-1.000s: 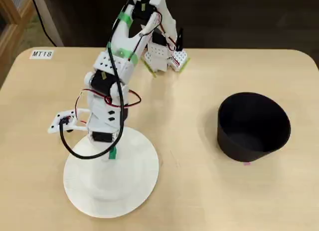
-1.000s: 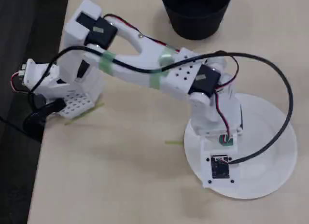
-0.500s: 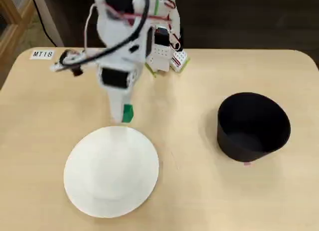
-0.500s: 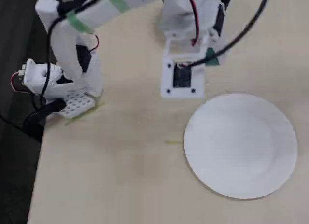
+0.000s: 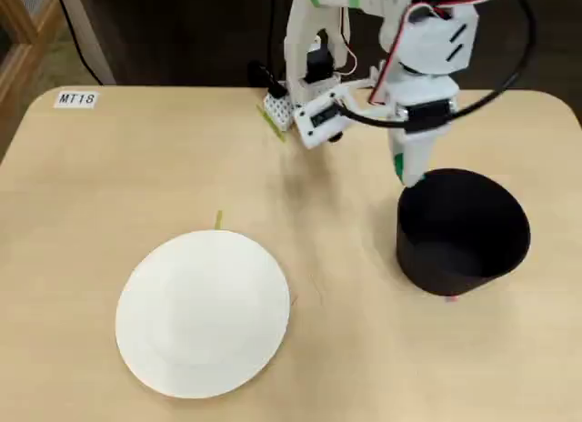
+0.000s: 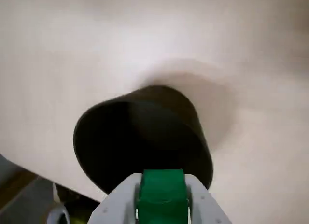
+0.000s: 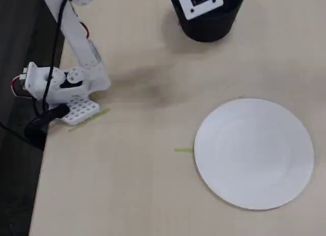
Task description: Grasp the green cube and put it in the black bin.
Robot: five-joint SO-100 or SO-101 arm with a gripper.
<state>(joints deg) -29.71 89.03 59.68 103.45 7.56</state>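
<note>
In the wrist view my gripper (image 6: 161, 197) is shut on the green cube (image 6: 161, 190), held between the two white fingers above the near rim of the black bin (image 6: 140, 137). In a fixed view the gripper (image 5: 409, 175) hangs at the bin's far left rim (image 5: 464, 231), with only a sliver of green showing. In the other fixed view the wrist camera housing (image 7: 199, 3) covers the bin's opening (image 7: 209, 27) and the cube is hidden.
A white plate (image 5: 205, 311) lies on the wooden table, left of the bin; it also shows in the other fixed view (image 7: 253, 152). A short green strip (image 5: 218, 219) lies by its rim. The arm's base (image 7: 61, 86) stands at the table edge.
</note>
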